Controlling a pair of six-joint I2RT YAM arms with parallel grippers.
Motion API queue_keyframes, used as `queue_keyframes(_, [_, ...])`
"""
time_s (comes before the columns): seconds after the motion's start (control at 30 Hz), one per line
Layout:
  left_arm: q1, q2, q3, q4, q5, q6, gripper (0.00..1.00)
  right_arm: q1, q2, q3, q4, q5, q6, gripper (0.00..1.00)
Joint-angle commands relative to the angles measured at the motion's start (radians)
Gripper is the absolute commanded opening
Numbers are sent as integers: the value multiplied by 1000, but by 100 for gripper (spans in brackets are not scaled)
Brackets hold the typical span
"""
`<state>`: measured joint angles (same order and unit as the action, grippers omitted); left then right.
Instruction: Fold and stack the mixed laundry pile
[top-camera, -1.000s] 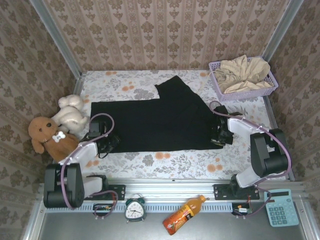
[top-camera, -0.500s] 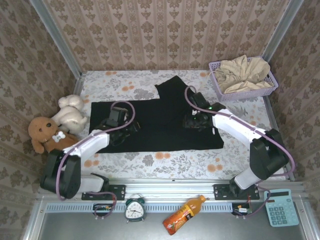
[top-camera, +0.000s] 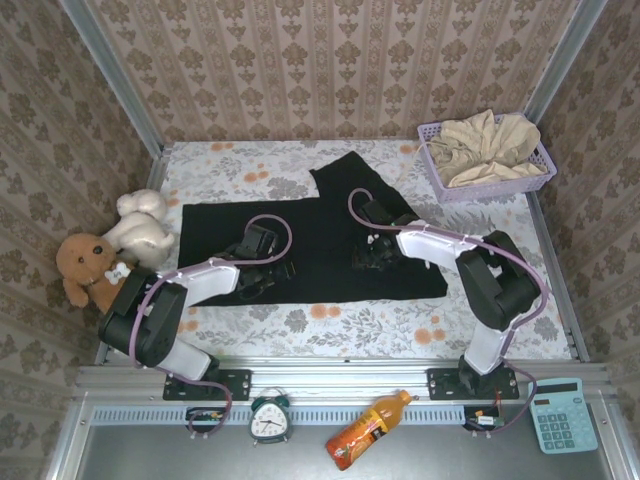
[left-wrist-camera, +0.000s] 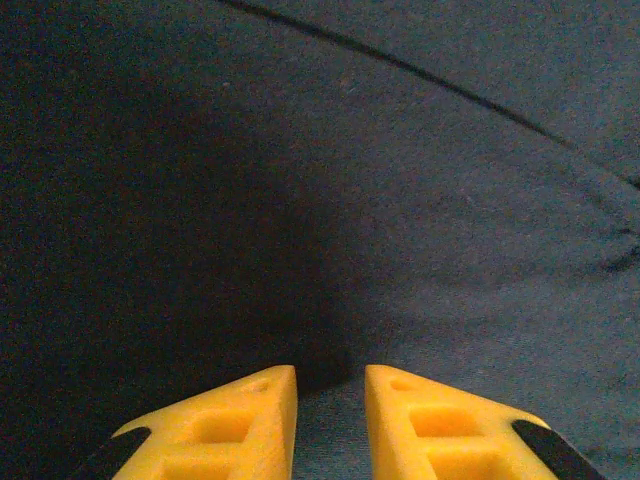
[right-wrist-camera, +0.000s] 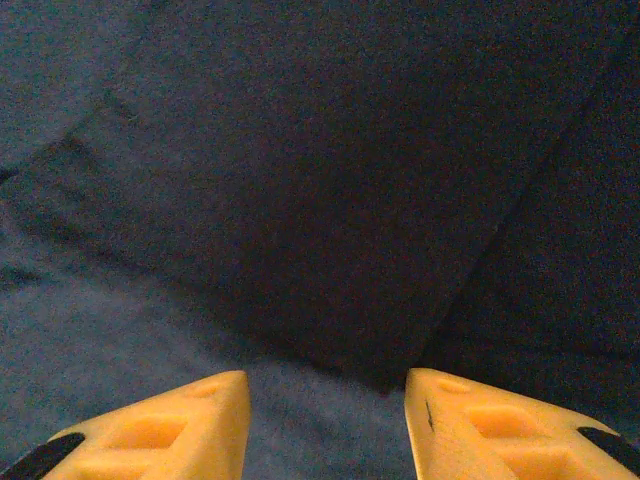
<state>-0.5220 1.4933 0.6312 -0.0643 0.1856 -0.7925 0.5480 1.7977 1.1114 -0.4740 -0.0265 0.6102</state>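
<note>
The left arm (top-camera: 190, 283) and right arm (top-camera: 440, 243) had white link shells and black joint housings. A lavender cable (top-camera: 275, 222) looped off each wrist. The left fingers (left-wrist-camera: 225, 430) and right fingers (right-wrist-camera: 160, 430) were orange-yellow wedges with shallow rectangular recesses and black outer corners.

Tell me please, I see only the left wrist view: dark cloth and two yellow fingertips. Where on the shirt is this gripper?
Observer: From above, the left gripper is over the near left part of the black T-shirt, which lies spread on the table.
Operator: And the other arm?
Observer: The right gripper is over the shirt's right half; its wrist camera shows its fingers partly open, with nothing between.
Operator: Where is the second garment?
Observer: The beige garment lies crumpled in the lavender basket at the far right.
</note>
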Motion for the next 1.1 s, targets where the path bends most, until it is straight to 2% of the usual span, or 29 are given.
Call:
queue_keyframes(0.0, [4, -7, -23, -13, -15, 9, 27, -2, 45, 52, -5, 70, 8, 44])
queue_keyframes(0.27, [4, 0, -27, -17, -18, 13, 27, -2, 16, 67, 31, 131, -23, 13])
queue_keyframes(0.33, [4, 1, -27, -24, -15, 15, 27, -2, 34, 102, 10, 146, -46, 8])
queue_keyframes(0.57, [4, -29, -43, -46, -36, 12, 27, -3, 96, 254, 6, 241, -155, 5])
queue_keyframes(0.67, [4, -32, -44, -46, -37, 7, 27, -10, 209, 420, 24, 243, -217, 4])
queue_keyframes(0.77, [3, -38, -37, -53, -34, 6, 29, -13, 295, 585, -11, 209, -259, 15])
queue_keyframes(0.83, [4, -51, -31, -67, -39, 9, 31, -11, 300, 616, -5, 172, -285, 51])
queue_keyframes(0.93, [4, -73, -27, -80, -47, 12, 34, -14, 248, 569, -5, 171, -311, 79])
queue_keyframes(1.07, [4, -105, -11, -116, -55, 25, 35, -32, 108, 373, 6, 177, -281, 81])
